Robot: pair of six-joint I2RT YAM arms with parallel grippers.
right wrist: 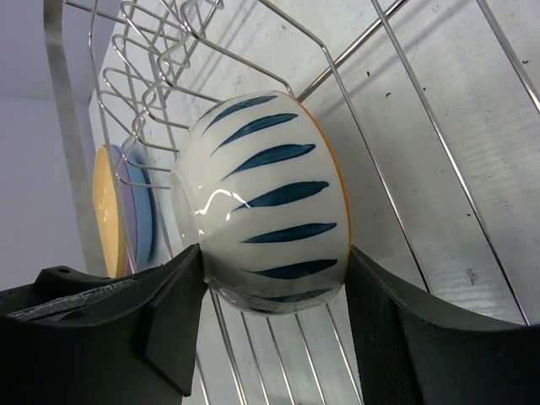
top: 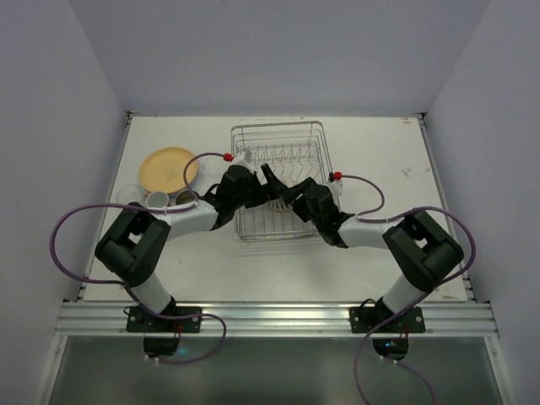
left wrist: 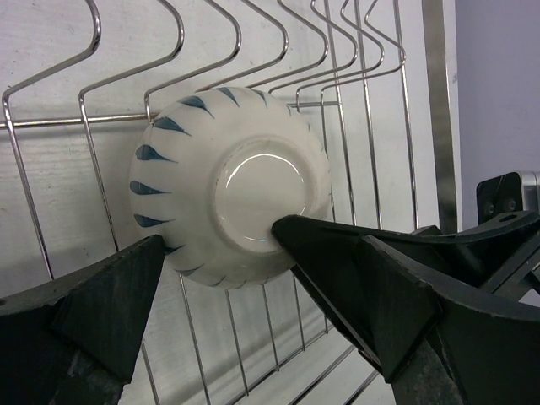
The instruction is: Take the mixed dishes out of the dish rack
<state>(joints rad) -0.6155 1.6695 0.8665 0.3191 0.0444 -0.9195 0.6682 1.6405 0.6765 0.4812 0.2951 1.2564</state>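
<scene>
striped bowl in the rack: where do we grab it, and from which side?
The bowl lies on its side on the rack wires. It is probably best taken from the right side, with the jaws spanning flat foot to rim, the way the right gripper straddles it. The round glazed wall would likely slip in a squeeze across the belly.
</scene>
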